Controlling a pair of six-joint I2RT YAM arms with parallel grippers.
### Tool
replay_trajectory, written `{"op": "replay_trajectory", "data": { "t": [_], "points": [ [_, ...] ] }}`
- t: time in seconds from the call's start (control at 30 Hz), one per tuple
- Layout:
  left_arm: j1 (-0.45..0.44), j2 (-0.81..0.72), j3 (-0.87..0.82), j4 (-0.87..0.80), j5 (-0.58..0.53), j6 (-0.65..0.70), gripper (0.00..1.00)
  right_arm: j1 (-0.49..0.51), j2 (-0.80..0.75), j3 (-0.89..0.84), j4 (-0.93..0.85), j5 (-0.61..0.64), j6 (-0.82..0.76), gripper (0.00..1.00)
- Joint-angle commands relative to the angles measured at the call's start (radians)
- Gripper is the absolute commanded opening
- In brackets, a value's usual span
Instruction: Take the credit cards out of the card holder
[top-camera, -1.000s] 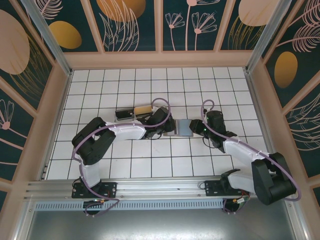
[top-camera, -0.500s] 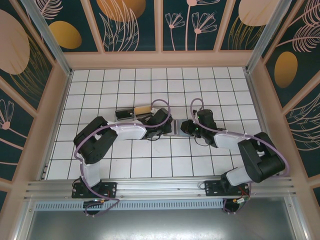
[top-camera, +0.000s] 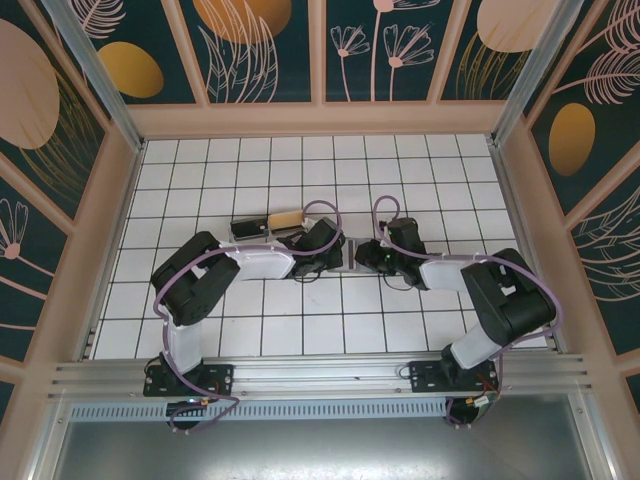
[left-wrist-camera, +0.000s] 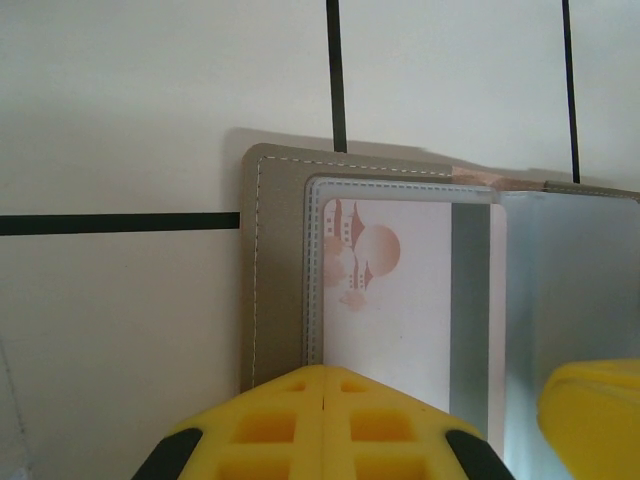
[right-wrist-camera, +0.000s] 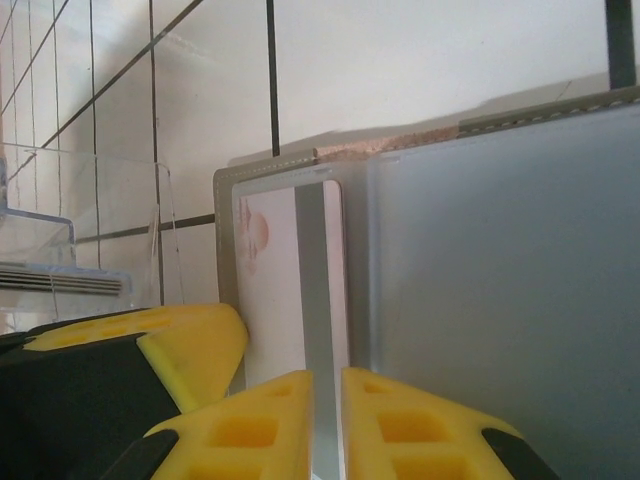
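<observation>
The card holder (left-wrist-camera: 275, 270) is a taupe stitched backing with a clear sleeve, lying flat on the tiles between both grippers (top-camera: 349, 261). In the sleeve sits a white credit card (left-wrist-camera: 400, 300) with a pink picture and a grey stripe. An empty clear sleeve (right-wrist-camera: 500, 280) lies over the holder's right half. My left gripper (left-wrist-camera: 322, 395) is shut, its tips at the striped card's left edge. My right gripper (right-wrist-camera: 326, 420) lies low over the striped card (right-wrist-camera: 320, 290), jaws a narrow slit apart with nothing seen between them. From above, the left gripper (top-camera: 337, 256) and right gripper (top-camera: 363, 256) almost meet.
A clear acrylic box (right-wrist-camera: 100, 230) stands on the tiles left of the holder. A dark object (top-camera: 248, 229) and a tan block (top-camera: 285, 218) lie behind the left arm. The left gripper's yellow finger (right-wrist-camera: 190, 345) sits close beside the right fingers.
The right arm has swung left and folded in over the holder, covering the grey rectangle seen before. The left gripper has closed and stayed in place.
</observation>
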Motion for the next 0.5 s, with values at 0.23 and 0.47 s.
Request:
{"op": "replay_trajectory", "data": {
  "t": [0.23,0.47],
  "points": [
    [0.006,0.025,-0.001,-0.023,0.024,-0.003,0.00,0.011,0.050,0.034,0.021,-0.014,0.018,0.18],
    [0.006,0.025,-0.002,-0.020,0.034,-0.009,0.00,0.022,0.062,0.044,0.024,-0.019,0.019,0.14]
  ]
}}
